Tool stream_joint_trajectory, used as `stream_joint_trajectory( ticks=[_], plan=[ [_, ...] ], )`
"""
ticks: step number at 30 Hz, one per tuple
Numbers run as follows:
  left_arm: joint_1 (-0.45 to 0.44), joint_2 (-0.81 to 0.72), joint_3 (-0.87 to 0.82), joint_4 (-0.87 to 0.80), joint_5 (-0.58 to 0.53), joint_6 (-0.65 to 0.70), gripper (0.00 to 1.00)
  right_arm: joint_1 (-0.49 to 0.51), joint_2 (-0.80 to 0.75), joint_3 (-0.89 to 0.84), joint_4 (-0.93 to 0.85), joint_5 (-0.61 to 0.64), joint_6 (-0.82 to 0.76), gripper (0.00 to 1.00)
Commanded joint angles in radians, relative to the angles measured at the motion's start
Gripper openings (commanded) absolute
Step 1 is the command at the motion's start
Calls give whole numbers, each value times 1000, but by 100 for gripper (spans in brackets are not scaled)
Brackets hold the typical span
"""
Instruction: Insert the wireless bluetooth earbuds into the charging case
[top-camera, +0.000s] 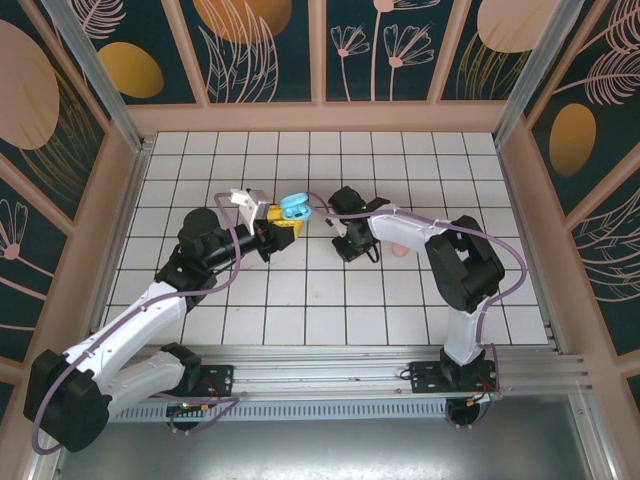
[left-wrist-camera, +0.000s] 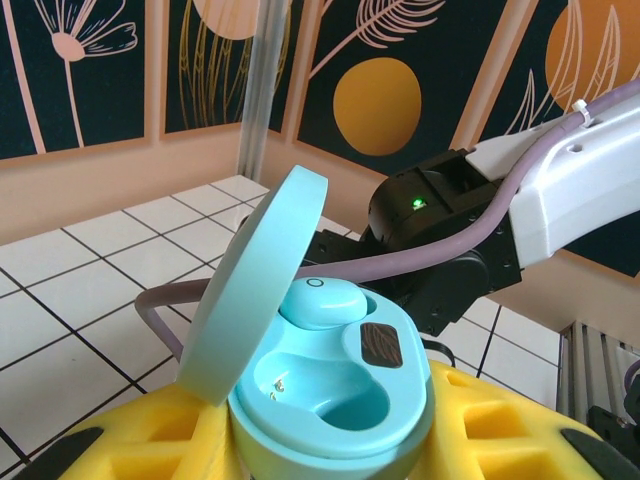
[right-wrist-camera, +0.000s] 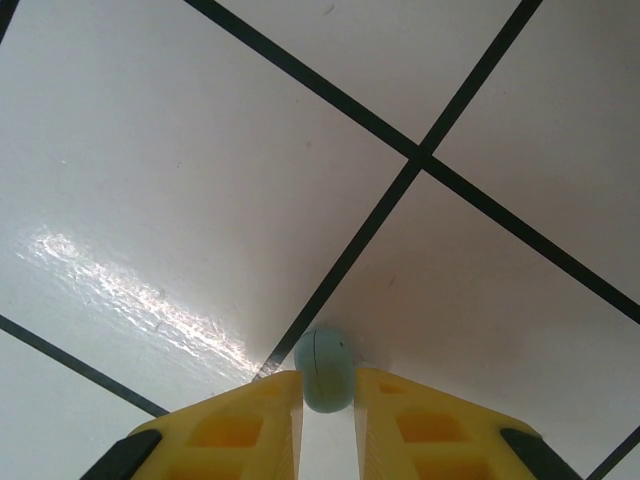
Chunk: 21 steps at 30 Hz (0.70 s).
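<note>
Gripping the open charging case (left-wrist-camera: 262, 285), left pincer (left-wrist-camera: 330, 455) offers its empty socket (left-wrist-camera: 345, 400); right pincer (right-wrist-camera: 327, 405), four o'clock, pinches a teal earbud (right-wrist-camera: 323, 365).

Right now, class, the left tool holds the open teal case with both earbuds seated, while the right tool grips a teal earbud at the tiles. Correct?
Not quite. The case in the left tool holds one earbud; its other slot is empty, as the left wrist view shows. The rest stands: lid open, right tool gripping a second earbud at the tiles.
</note>
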Motion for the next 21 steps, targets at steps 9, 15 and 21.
stream_joint_trajectory(
  ticks=[9,15,21],
  plan=[
    [-6,-13,-1,1,-13,14,0,11,41,32,-24,16,-24,22],
    [-4,-16,-1,-2,-15,15,0,11,56,33,-31,16,-28,23],
    [-4,-16,-2,-2,-15,16,0,13,68,36,-40,16,-26,24]
  ],
)
